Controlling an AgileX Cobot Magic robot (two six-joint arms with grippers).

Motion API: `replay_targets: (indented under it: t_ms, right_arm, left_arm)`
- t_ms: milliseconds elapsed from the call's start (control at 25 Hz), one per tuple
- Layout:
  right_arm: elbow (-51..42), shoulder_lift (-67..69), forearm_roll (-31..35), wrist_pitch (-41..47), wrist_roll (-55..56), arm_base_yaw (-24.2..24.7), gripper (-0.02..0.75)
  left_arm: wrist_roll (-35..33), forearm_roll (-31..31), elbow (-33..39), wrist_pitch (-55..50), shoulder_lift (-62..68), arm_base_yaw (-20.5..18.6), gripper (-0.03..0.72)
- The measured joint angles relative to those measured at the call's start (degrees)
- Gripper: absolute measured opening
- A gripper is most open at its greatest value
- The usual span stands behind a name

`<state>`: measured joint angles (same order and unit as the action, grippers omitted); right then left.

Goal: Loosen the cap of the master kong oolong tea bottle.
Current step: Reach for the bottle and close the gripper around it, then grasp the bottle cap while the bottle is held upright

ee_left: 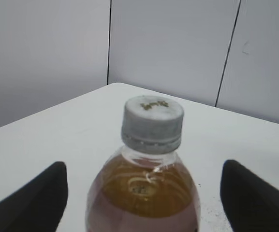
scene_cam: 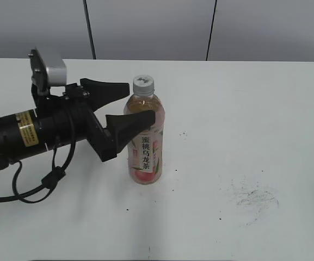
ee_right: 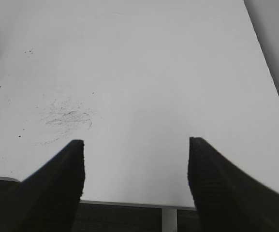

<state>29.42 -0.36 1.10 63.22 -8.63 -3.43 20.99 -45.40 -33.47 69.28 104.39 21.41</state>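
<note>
The master kong oolong tea bottle (scene_cam: 145,156) stands upright near the middle of the white table (scene_cam: 244,114). It holds amber tea and has a pink-white label. Its grey-white ribbed cap (scene_cam: 143,83) sits on the neck. My left gripper (scene_cam: 141,102) reaches in from the left and is open, one black finger on each side of the bottle's shoulder below the cap. In the left wrist view the cap (ee_left: 152,123) and bottle (ee_left: 144,198) sit centred between the fingers (ee_left: 33,198), with a gap on both sides. My right gripper (ee_right: 137,144) is open over bare table with nothing between its fingers.
Grey scuff marks (scene_cam: 254,198) smear the table right of the bottle, and the scuff marks (ee_right: 66,118) also show in the right wrist view. The table's near edge (ee_right: 129,203) runs just under the right fingers. Grey wall panels (scene_cam: 146,27) stand behind the table.
</note>
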Motion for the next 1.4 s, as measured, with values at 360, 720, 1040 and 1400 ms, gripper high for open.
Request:
replay_targets:
  t_ms: [360, 720, 1040, 1400]
  right_arm:
    - [0.00, 0.00, 0.00, 0.00, 0.00, 0.00, 0.503]
    - [0.00, 0.00, 0.00, 0.00, 0.00, 0.00, 0.503]
    - [0.00, 0.00, 0.00, 0.00, 0.00, 0.00, 0.503]
    - [0.00, 0.00, 0.00, 0.00, 0.00, 0.00, 0.503]
  left_arm:
    - [0.05, 0.00, -7.12, 0.00, 7.11, 2.46, 0.575]
    - [0.22, 1.23, -8.71, -0.89, 9.06, 4.30, 0.558]
    - [0.22, 1.29, -8.71, -1.80, 9.06, 4.30, 0.447]
    - [0.22, 1.34, -8.71, -1.80, 9.06, 4.30, 0.447]
